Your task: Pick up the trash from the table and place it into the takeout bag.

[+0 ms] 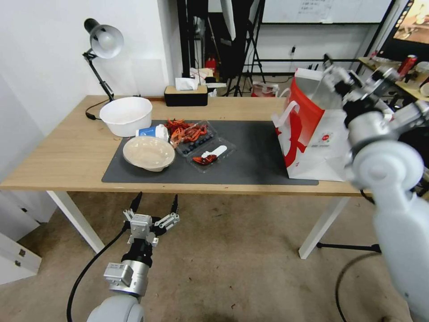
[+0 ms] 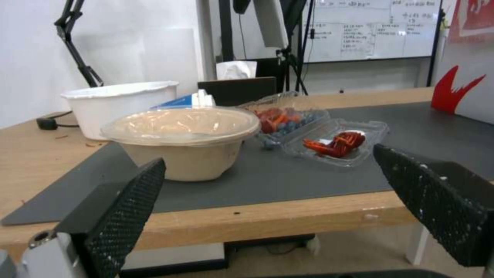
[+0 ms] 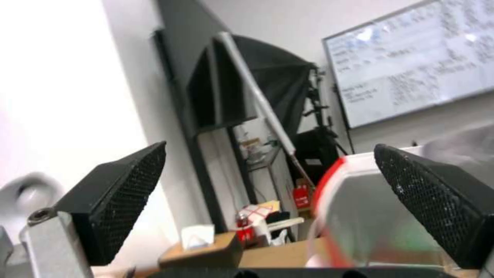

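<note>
On table (image 1: 67,147), takeout bag (image 1: 313,134) upright, mouth up, left pincer (image 1: 154,205) spread, right pincer (image 3: 268,216) spread above it.

White wall (image 1: 40,49), whiteboard (image 2: 370,29), carpet (image 1: 232,268)

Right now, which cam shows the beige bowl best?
Left wrist view: the beige disposable bowl sits close and side-on, its rim and wall plain, on the dark grey mat. The head view shows the same bowl from above, smaller. The right wrist view faces the takeout bag instead.
</note>
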`<state>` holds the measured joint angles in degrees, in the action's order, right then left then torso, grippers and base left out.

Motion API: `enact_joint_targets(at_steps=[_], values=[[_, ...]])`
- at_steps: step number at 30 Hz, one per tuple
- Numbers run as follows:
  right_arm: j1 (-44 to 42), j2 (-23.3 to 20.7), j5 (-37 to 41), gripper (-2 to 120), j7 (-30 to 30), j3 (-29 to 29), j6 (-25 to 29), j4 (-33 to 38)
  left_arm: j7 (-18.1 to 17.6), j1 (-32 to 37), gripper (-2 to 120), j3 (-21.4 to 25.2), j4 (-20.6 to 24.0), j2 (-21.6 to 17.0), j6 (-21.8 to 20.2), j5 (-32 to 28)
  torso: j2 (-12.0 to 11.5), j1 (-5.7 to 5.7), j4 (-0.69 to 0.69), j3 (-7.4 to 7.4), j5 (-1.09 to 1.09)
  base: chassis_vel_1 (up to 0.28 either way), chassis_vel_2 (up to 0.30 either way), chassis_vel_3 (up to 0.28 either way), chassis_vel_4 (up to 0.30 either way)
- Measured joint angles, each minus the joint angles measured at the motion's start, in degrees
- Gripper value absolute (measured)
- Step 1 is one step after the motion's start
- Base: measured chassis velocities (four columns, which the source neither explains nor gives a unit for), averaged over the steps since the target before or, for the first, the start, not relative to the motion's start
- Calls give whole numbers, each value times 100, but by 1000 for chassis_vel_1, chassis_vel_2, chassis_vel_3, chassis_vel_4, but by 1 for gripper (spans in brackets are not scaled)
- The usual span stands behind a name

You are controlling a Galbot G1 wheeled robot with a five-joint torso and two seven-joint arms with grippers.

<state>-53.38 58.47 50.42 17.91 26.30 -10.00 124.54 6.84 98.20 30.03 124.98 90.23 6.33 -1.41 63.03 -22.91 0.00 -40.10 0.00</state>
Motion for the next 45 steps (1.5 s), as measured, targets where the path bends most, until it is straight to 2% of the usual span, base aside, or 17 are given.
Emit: enact_joint_targets(at_steps=[2, 4, 5, 7, 8, 10, 11, 13, 16, 18, 30, 40, 45], values=[[-118, 0, -169, 100, -78, -31, 17, 91, 0, -3, 100, -1, 0, 3, 0, -1, 0, 0, 0, 0, 0, 0, 0, 0, 0], [-577, -2, -874, 100, -291, -133, 88, 395, -1, -5, 99, -5, 0, 11, 6, -2, 0, 0, 1, 0, 0, 0, 0, 0, 0], [-577, -2, -874, 100, -291, -133, 88, 395, -1, -5, 99, -5, 0, 11, 6, -2, 0, 0, 1, 0, 0, 0, 0, 0, 0], [-1097, 18, -1577, 100, -417, -213, 249, 571, -1, -5, 100, -3, 0, 12, 24, -8, 0, 0, 0, 0, 0, 0, 0, 0, 0], [-1097, 18, -1577, 100, -417, -213, 249, 571, -1, -5, 100, -3, 0, 12, 24, -8, 0, 0, 0, 0, 0, 0, 0, 0, 0], [-1747, 120, -2260, 100, -452, -267, 502, 648, -3, -5, 100, -2, -6, 10, 40, -17, 0, 0, 0, 0, 0, 0, 0, 0, 0], [-1747, 120, -2260, 100, -452, -267, 502, 648, -3, -5, 100, -2, -6, 10, 40, -17, 0, 0, 0, 0, 0, 0, 0, 0, 0], [-2397, 280, -2875, 100, -362, -315, 847, 638, -4, -9, 99, 2, -14, -1, 46, -23, 0, 0, -1, 1, 0, 0, 0, 0, 0], [-2635, 342, -3121, 100, -292, -336, 1012, 576, -5, -12, 99, 4, -17, -4, 50, -24, 0, 0, -1, 1, -1, 0, 0, 0, 0], [-3084, 471, -3537, 100, -149, -351, 1420, 377, -5, -13, 100, 4, -22, -9, 61, -28, 0, 0, 0, 0, 0, 0, 0, 0, 0], [-4019, 814, -3999, 100, 293, -595, 2178, -174, -10, -13, 100, 5, -44, -49, 102, -48, -1, -1, -1, 0, 0, 0, 0, 0, 0], [-4031, 950, -3963, 100, 387, -722, 2260, -393, -25, -35, 100, 17, -69, -80, 109, -103, -1, -1, 0, 0, 0, 0, 0, 0, 0], [-4015, 970, -3948, 100, 390, -714, 2260, -392, -168, -209, 100, 2, -169, -190, 130, -287, -1, -1, 0, -1, 0, 0, 0, 0, 0]])
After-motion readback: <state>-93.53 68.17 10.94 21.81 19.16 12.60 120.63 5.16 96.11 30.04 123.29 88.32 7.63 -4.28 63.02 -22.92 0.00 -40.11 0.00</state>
